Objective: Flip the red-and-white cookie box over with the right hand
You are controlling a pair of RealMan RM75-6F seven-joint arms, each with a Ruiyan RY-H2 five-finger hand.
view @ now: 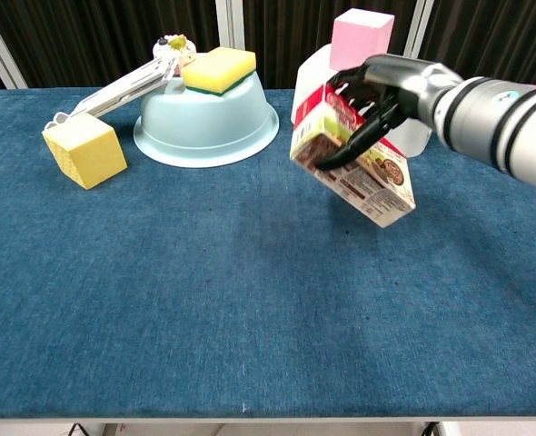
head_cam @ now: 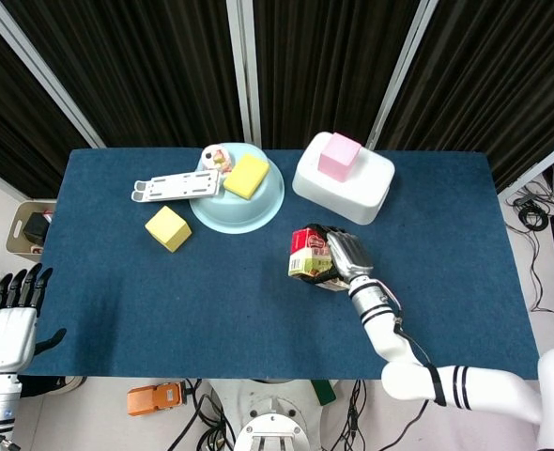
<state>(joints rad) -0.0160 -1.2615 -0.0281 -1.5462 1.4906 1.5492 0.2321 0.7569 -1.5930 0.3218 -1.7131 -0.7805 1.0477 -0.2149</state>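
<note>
The right hand [view: 377, 95] grips the tilted cookie box [view: 352, 164] clear above the table [view: 204, 300].

Red-and-white cookie box [view: 354, 159] — tilted, airborne

matt, napped dark-blue cloth table cover [view: 159, 300]; glossy printed red-and-white cardboard cookie box [view: 354, 165]; smooth, satin pale-blue plastic bowl [view: 204, 123]; porous yellow foam sponge [view: 218, 69]; smooth white plastic tub [head_cam: 352, 188]; dark glossy plastic-and-metal right hand [view: 382, 86].
</note>
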